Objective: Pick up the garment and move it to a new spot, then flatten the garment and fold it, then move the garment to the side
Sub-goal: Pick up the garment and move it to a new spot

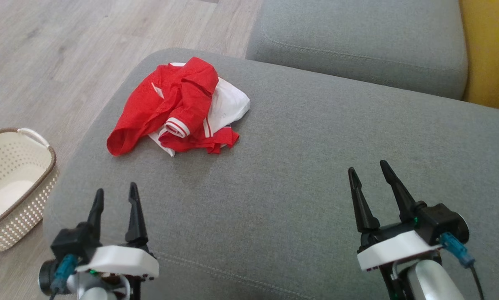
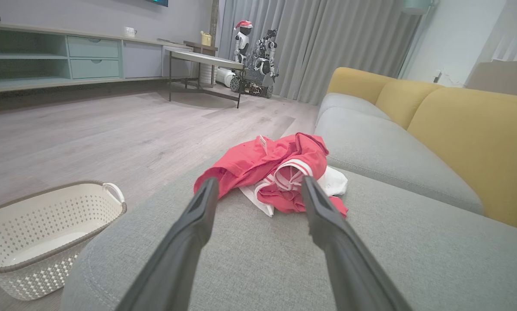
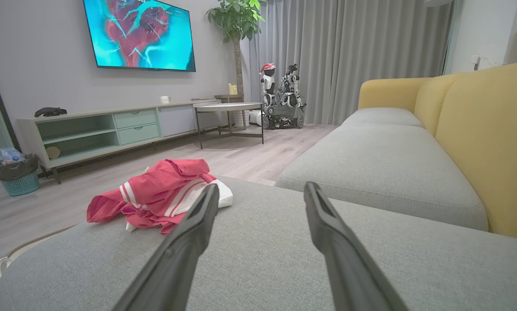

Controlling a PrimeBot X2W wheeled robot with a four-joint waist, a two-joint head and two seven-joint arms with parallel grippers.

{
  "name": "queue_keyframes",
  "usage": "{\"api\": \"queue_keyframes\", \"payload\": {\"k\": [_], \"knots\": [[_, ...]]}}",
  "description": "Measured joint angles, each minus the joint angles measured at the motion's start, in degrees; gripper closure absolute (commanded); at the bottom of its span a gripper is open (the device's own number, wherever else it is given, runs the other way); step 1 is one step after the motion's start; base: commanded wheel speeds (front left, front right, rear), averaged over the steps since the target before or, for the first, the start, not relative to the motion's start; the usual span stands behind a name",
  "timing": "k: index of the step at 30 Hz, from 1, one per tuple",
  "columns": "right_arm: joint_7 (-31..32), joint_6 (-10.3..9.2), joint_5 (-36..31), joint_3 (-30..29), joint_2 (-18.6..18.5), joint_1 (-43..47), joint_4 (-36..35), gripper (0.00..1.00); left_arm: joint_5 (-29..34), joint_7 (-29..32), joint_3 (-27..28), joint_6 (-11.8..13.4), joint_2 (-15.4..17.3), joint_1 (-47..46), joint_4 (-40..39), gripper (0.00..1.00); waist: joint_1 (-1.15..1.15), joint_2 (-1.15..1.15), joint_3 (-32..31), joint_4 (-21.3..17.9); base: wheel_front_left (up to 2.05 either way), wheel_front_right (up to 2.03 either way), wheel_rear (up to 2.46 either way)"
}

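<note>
A crumpled red and white garment (image 1: 178, 108) lies in a heap near the far left edge of the grey sofa cushion (image 1: 299, 158). The left wrist view has the garment (image 2: 271, 172) straight ahead, beyond the fingertips; in the right wrist view the garment (image 3: 159, 194) lies ahead and to the left. My left gripper (image 1: 116, 198) hovers open over the cushion's near left part, well short of the heap, with nothing between its fingers. My right gripper (image 1: 370, 173) stands open over the near right part, far from the cloth and holding nothing.
A cream perforated laundry basket (image 1: 11, 183) stands on the wood floor left of the sofa. A second grey seat cushion (image 1: 357, 41) and yellow backrests (image 2: 470, 134) lie beyond and to the right. A TV cabinet (image 3: 111, 129), a table and another robot stand far across the room.
</note>
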Motion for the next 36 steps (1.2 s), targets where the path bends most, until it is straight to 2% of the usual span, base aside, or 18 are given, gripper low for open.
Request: {"api": "queue_keyframes", "payload": {"k": [5,12,14,19,20,26,30,36], "knots": [[0.0,0.00,0.3,-0.4,0.0,0.0,-0.3,0.00,-0.3,0.0,2.1,-0.6,0.0,-0.2,0.0,0.00,0.00,0.00,0.8,-0.9,0.00,0.00,0.00],[0.0,0.00,-0.3,-1.7,0.0,-0.3,-1.3,0.00,-1.5,0.5,3.3,-5.6,2.4,-4.3,3.0,0.00,0.00,0.00,3.4,-3.5,0.00,0.00,0.00],[0.0,0.00,-0.9,-2.0,0.0,-1.1,-1.6,0.00,-2.1,4.8,3.1,-7.2,4.1,-7.4,5.0,0.00,0.00,0.00,4.8,-4.3,0.00,0.00,0.00],[0.2,0.00,-2.3,-2.4,0.0,-4.1,-3.0,0.00,-5.7,12.5,4.4,-9.0,6.3,-17.3,7.1,0.00,0.00,0.00,8.8,-6.4,0.00,0.00,0.00],[0.6,0.00,-2.8,-2.3,0.0,-5.2,-3.4,0.00,-7.3,15.8,4.8,-9.6,6.8,-21.6,8.4,0.00,0.00,0.00,10.6,-7.3,0.00,0.00,0.00],[0.6,0.00,-3.3,-0.8,-0.2,-8.1,-3.8,0.00,-8.2,24.5,4.5,-10.7,10.9,-31.8,15.9,0.00,0.00,0.00,15.7,-10.2,0.00,0.00,0.00],[0.6,0.00,-3.3,0.7,-0.2,-10.5,-3.9,0.00,-8.6,28.5,4.7,-10.9,12.3,-36.9,21.4,0.00,0.00,0.00,18.7,-12.5,0.00,0.00,0.00],[0.6,0.00,-3.7,1.6,-0.3,-12.3,-3.6,0.00,-8.3,29.6,4.8,-10.5,13.9,-42.6,27.1,0.00,0.00,0.00,21.4,-15.1,0.00,0.00,0.00]]}}
